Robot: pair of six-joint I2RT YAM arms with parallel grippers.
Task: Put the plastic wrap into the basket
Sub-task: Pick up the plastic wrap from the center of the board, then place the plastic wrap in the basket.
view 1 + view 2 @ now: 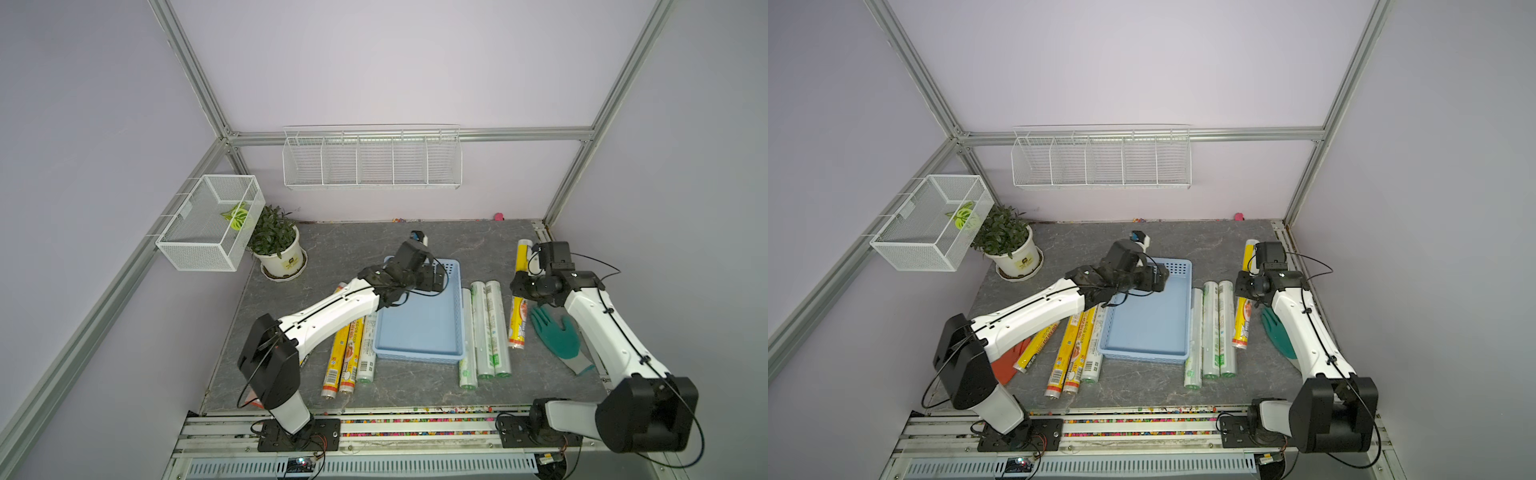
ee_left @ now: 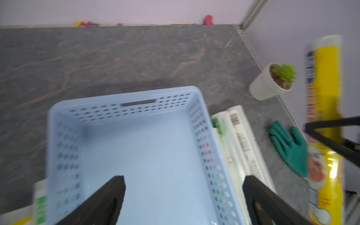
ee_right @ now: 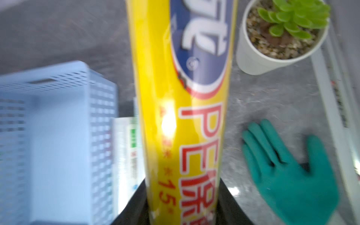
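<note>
Right gripper (image 3: 183,202) clamped on yellow roll (image 3: 181,116) near right edge of desk (image 1: 353,249).
Left gripper (image 2: 184,179) jaws wide apart, empty, over basket (image 2: 171,101); other rolls (image 1: 490,328) flank basket.

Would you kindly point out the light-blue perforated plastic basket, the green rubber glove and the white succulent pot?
light-blue perforated plastic basket (image 1: 415,328): in a top view, bare floor.
green rubber glove (image 1: 559,340): in a top view, palm.
white succulent pot (image 3: 251,58): right wrist view, side wall.
</note>
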